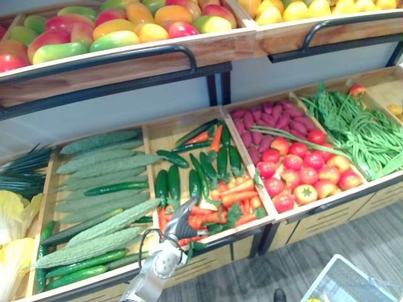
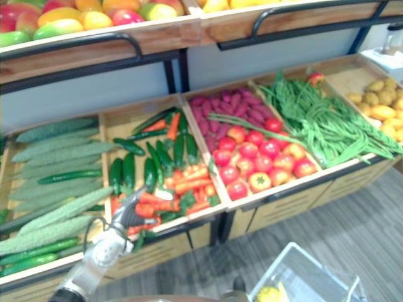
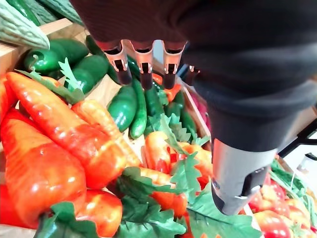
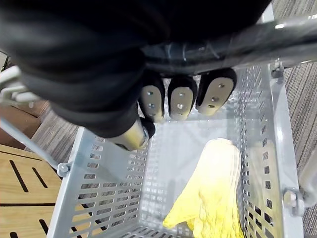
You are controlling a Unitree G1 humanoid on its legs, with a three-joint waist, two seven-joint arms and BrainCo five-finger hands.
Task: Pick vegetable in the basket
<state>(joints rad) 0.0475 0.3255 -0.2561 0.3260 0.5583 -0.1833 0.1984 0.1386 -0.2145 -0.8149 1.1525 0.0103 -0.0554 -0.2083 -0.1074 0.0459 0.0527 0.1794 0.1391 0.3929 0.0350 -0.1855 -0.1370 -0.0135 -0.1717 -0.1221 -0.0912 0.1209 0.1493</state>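
Observation:
My left hand [image 1: 178,221] reaches over the front of the middle crate, just above the pile of orange carrots [image 1: 234,196]. In the left wrist view its fingers [image 3: 143,62] are straight with the thumb apart, hovering over the carrots [image 3: 59,144] and holding nothing. Dark green cucumbers [image 3: 124,104] lie just past the fingertips. My right hand [image 4: 173,99] is curled round the metal handle [image 4: 237,44] of the white wire basket [image 4: 94,173], which shows at the lower right [image 1: 346,283]. One yellow leafy vegetable [image 4: 213,193] lies in the basket.
The lower shelf's crates hold bitter gourds [image 1: 101,182], tomatoes [image 1: 302,170], purple sweet potatoes [image 1: 264,123], green beans [image 1: 359,132] and potatoes [image 2: 384,107]. Yellow cabbages [image 1: 12,220] sit at the far left. An upper shelf with mangoes [image 1: 113,28] overhangs the back.

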